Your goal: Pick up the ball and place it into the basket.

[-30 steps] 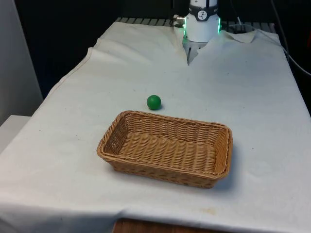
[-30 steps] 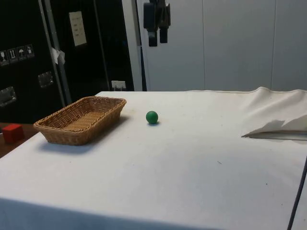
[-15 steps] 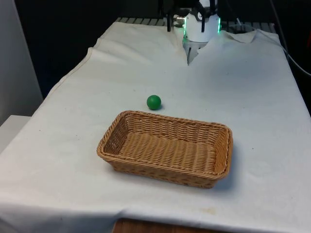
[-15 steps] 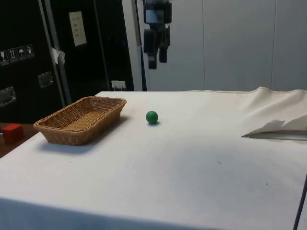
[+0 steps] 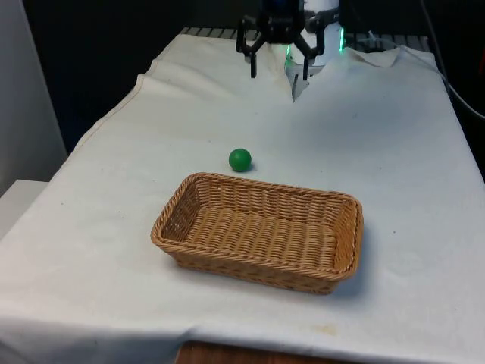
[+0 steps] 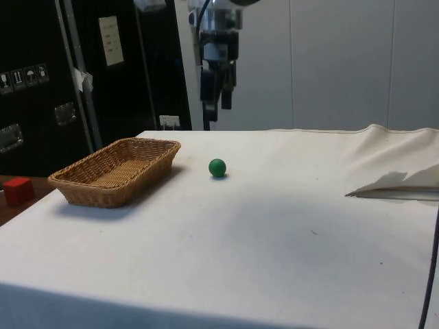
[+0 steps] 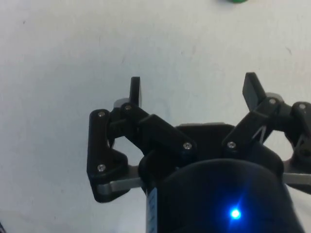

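A black two-finger gripper (image 5: 279, 73) hangs in the air above the far part of the cloth-covered bench (image 5: 394, 152), its fingers spread wide and holding nothing. The green ball (image 5: 240, 159) rests on the white cloth just beyond the far rim of the wicker basket (image 5: 258, 231), close to it but apart. In the side view the gripper (image 6: 215, 113) hangs well above the ball (image 6: 217, 167), and the basket (image 6: 115, 170) stands beside the ball with nothing visible inside it. From the wrist, the parted fingers (image 7: 135, 91) frame bare cloth, and the ball (image 7: 236, 1) is cut off at the picture's edge. A small red block (image 6: 18, 190) shows past the bench's edge, partly cut off.
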Controlling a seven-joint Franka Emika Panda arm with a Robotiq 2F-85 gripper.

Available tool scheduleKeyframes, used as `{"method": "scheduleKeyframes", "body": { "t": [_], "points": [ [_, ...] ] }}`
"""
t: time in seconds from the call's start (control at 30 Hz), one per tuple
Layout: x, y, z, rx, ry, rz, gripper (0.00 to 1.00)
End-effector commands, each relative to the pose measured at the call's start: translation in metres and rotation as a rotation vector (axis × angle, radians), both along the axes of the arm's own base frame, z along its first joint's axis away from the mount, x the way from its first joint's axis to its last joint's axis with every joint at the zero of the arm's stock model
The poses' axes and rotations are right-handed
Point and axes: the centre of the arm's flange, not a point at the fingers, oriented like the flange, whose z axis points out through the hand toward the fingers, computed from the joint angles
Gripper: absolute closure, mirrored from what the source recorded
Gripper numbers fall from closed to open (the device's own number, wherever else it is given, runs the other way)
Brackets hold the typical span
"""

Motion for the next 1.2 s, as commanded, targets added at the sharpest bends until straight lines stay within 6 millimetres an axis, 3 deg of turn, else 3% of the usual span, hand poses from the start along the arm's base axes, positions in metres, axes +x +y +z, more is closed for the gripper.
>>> {"method": "scheduleKeyframes", "body": {
  "t": [0.0,1.17],
  "points": [
    [0.001,0.000,-0.002,0.007,-0.005,0.006,0.00],
    [0.037,-0.044,-0.071,0.046,0.016,0.053,0.00]
  ]
}}
